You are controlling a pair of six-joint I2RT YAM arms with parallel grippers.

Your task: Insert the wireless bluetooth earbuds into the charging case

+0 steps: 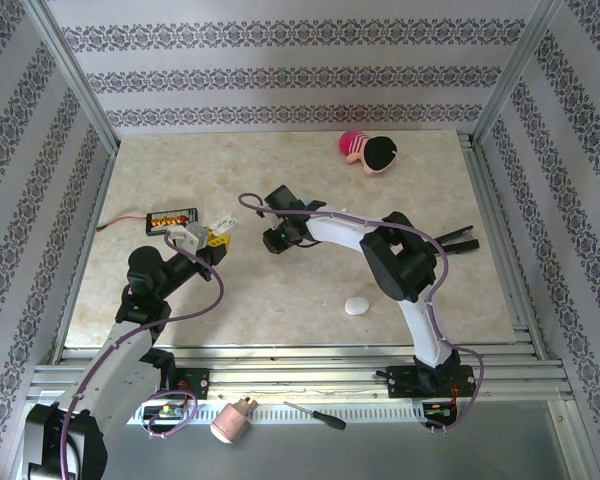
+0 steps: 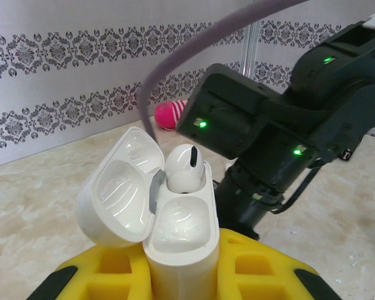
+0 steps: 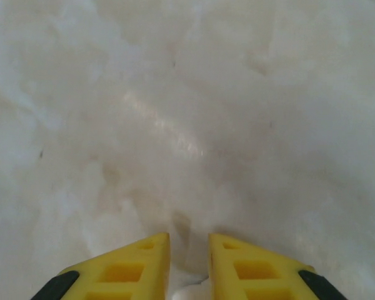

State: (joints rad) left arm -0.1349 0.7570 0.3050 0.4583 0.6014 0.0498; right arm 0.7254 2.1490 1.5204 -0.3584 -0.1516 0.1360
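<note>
DESK: What's at stake in this one?

PHOTOGRAPHER: The left gripper [image 2: 181, 281], left of centre on the table, is pressed tight on the white charging case [image 2: 178, 240], lid open. One white earbud [image 2: 186, 167] stands in the far socket and looks proud of it. The near socket is empty. A jolt could, I judge, tip that bud out.

DESK: A jolt from what?

PHOTOGRAPHER: The right arm [image 2: 269, 137] looms just beside the case, and a purple cable [image 2: 151, 87] sweeps close past the lid. Either could catch the lid or twist the case in its grip. The right gripper [image 3: 189, 265] points down at the tabletop, fingers a narrow slit apart. Whether it pinches anything, I cannot tell.

DESK: And the setting?

PHOTOGRAPHER: A pale marble-look table [image 1: 280, 320], hard and glossy, so a dropped bud would likely bounce or skate. A white pebble-shaped piece [image 1: 356, 306] lies near right, a pink-and-black toy [image 1: 368, 150] far right. Banded floral wallpaper [image 1: 280, 80] lines the enclosure.
</note>
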